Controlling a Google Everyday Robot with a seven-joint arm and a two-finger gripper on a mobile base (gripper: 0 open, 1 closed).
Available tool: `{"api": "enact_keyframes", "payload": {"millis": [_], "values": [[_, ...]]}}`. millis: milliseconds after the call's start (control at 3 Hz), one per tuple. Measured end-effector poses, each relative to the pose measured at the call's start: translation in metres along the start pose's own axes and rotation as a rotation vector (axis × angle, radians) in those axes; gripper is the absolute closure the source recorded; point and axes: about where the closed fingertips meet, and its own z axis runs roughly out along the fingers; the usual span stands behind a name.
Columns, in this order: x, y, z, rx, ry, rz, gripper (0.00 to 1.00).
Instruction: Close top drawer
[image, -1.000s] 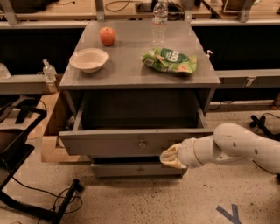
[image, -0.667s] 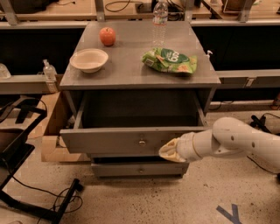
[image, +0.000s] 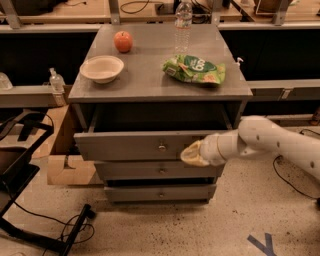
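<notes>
Camera view: the top drawer sits directly under the grey cabinet top, above two narrower drawer fronts that lie flush with the carcass. It is not shut. Its front panel stands out toward the near side, proud of the lower fronts, and a dark strip of the open box shows between the panel's upper edge and the cabinet top. Judging by how wide that strip is, the drawer is still well open and much of the pushing toward the far side is left.

The gripper is at the right part of the front panel, just right of the small round knob, and appears to press against the panel's face. It is closed. The white arm reaches in from the right.

The drawer's long axis runs left to right, level with the cabinet top's near edge. The panel faces the near side, knob pointing near, so the closing direction is straight to the far side.

On top rest an apple, a bowl, a green snack bag and a water bottle, all clear of the drawer's path
</notes>
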Motion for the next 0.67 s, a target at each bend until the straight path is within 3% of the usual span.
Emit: {"api": "enact_keyframes", "payload": {"millis": [333,667], "values": [[0.004,-0.0474,0.0035,0.026,-0.009,0.02,1.0],[0.004,-0.0462,0.0031,0.026,-0.009,0.02,1.0]]}}
